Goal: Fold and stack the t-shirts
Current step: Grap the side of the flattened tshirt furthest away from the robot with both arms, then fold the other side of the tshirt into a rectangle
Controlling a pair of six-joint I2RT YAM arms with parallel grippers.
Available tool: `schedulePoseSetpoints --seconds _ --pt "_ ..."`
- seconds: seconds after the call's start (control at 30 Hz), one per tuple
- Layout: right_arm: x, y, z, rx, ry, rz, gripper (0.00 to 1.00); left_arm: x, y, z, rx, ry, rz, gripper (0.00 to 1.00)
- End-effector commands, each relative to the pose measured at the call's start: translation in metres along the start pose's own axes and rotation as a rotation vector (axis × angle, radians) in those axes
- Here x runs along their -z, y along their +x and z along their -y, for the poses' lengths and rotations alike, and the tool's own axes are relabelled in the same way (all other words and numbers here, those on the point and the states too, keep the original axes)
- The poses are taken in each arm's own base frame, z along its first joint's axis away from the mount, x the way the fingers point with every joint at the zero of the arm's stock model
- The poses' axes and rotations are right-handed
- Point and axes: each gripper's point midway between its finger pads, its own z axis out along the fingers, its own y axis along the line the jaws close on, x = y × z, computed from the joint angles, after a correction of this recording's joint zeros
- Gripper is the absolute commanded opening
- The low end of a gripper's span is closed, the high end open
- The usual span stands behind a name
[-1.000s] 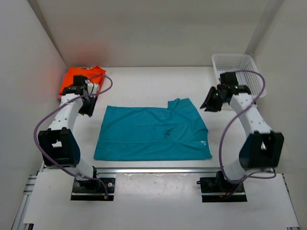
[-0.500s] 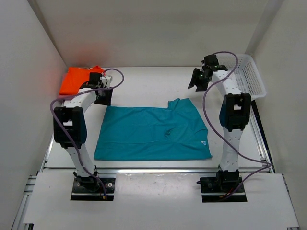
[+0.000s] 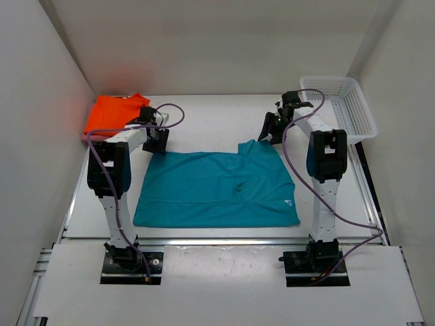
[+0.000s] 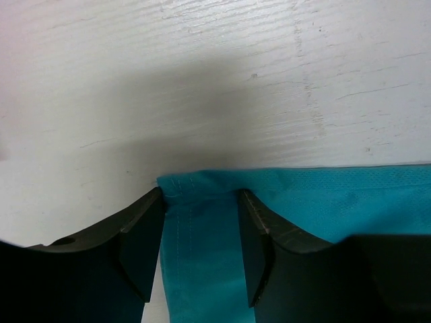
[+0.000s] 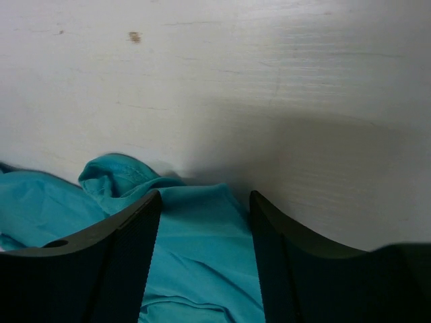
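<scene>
1. Both arms have swung in to the far edge of the teal t-shirt (image 3: 211,190): your left gripper (image 3: 158,139) at one corner, your right gripper (image 3: 270,129) at the other.
2. Each one's jaws stand parted astride the cloth, pinching nothing.
3. An orange t-shirt (image 3: 112,112) lies folded beyond the far-left corner. The teal one likely still needs folding and stacking.
</scene>
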Motion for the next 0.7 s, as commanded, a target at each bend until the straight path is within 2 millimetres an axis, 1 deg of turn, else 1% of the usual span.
schedulePoseSetpoints --seconds 0.0,0.03,0.07,0.1,0.13,0.17,0.2,0.23,0.27,0.3,0.33,0.37,0.4,0.43,0.47,0.5,0.53,0.57,0.6,0.63,0.67 --pt "-0.004 0.001 -0.013 0.011 -0.087 -0.019 0.57 0.003 -0.014 0.004 0.001 0.007 0.041 0.58" --pt "-0.008 0.004 -0.015 0.008 -0.09 -0.034 0.56 0.003 -0.011 0.004 -0.003 0.003 0.031 0.57" --pt "-0.008 0.002 -0.015 0.0 -0.089 -0.032 0.54 0.003 -0.01 0.004 0.0 0.003 0.028 0.58" --pt "-0.008 0.003 -0.015 0.009 -0.089 -0.033 0.5 0.005 -0.011 0.003 -0.007 -0.004 0.03 0.56" --pt "-0.009 0.004 -0.016 0.007 -0.095 -0.034 0.48 0.003 -0.007 0.001 0.0 -0.007 0.025 0.55" --pt "-0.011 0.007 -0.014 -0.002 -0.098 -0.047 0.41 0.005 -0.008 0.004 -0.014 -0.003 0.027 0.52" --pt "-0.01 0.008 -0.012 0.0 -0.094 -0.046 0.31 0.007 -0.006 0.001 -0.008 0.0 0.023 0.45" --pt "-0.009 0.01 -0.013 -0.008 -0.095 -0.057 0.17 0.007 -0.004 0.002 -0.018 0.0 0.02 0.41" --pt "-0.006 0.008 -0.014 -0.003 -0.1 -0.046 0.08 0.007 -0.001 -0.001 -0.017 0.0 0.009 0.32" --pt "-0.005 0.01 -0.01 -0.018 -0.091 -0.054 0.0 0.009 -0.001 0.002 -0.032 0.002 0.006 0.27" --pt "-0.002 0.008 -0.008 -0.019 -0.086 -0.045 0.0 0.01 0.0 0.001 -0.035 -0.001 0.004 0.18" --pt "0.006 0.006 -0.013 -0.014 -0.099 -0.034 0.0 0.015 -0.002 0.0 -0.054 -0.008 0.009 0.11" --pt "0.012 0.006 -0.013 -0.017 -0.099 -0.029 0.0 0.017 -0.003 -0.003 -0.067 -0.013 0.012 0.05" --pt "0.016 0.01 -0.012 -0.018 -0.096 -0.033 0.0 0.023 -0.003 -0.003 -0.082 -0.019 0.019 0.04" --pt "0.03 0.012 -0.017 -0.014 -0.103 -0.021 0.0 0.034 -0.009 -0.008 -0.081 -0.029 0.043 0.0" --pt "0.045 0.014 -0.02 -0.006 -0.102 0.002 0.0 0.04 -0.006 -0.012 -0.094 -0.037 0.045 0.0" --pt "0.05 0.018 -0.019 -0.011 -0.103 0.004 0.0 0.043 -0.007 -0.01 -0.116 -0.034 0.058 0.0" --pt "0.065 0.023 -0.025 -0.001 -0.109 0.023 0.0 0.055 -0.013 -0.016 -0.12 -0.046 0.09 0.0" --pt "0.07 0.027 -0.023 0.0 -0.102 0.025 0.0 0.064 -0.013 -0.017 -0.138 -0.054 0.104 0.0" --pt "0.08 0.04 -0.026 0.009 -0.1 0.026 0.0 0.068 -0.012 -0.017 -0.158 -0.06 0.109 0.0" --pt "0.091 0.047 -0.029 0.017 -0.112 0.042 0.0 0.079 -0.013 -0.018 -0.177 -0.067 0.123 0.0"
